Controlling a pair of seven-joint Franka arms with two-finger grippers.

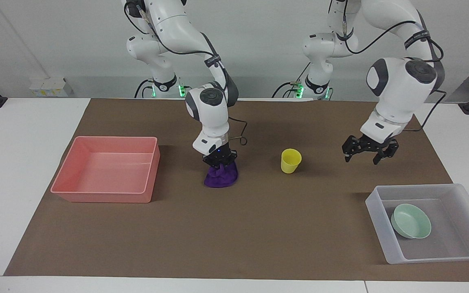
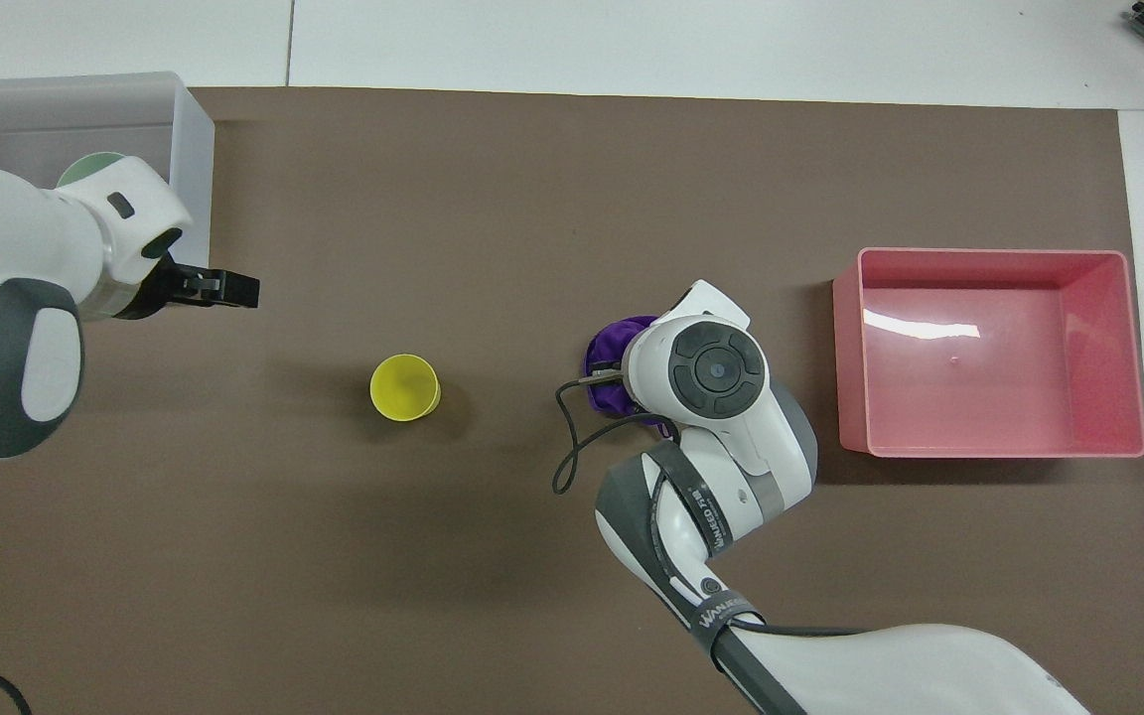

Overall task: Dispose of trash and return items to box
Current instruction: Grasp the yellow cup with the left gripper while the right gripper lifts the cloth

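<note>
The purple cloth (image 1: 220,178) is bunched on the brown mat, between the pink bin and the yellow cup (image 1: 290,160). My right gripper (image 1: 219,161) is shut on the cloth's top, and the cloth's lower edge is at the mat. In the overhead view the right wrist covers most of the cloth (image 2: 610,346). The mint-green bowl (image 1: 411,221) lies in the translucent box (image 1: 381,234) at the left arm's end. My left gripper (image 1: 363,157) is open and empty, up in the air over the mat between the cup (image 2: 404,387) and the box (image 2: 193,149).
The empty pink bin (image 1: 108,169) stands at the right arm's end of the mat, beside the cloth. In the overhead view the left arm hides most of the bowl (image 2: 85,165). A black cable hangs from the right wrist (image 2: 572,457).
</note>
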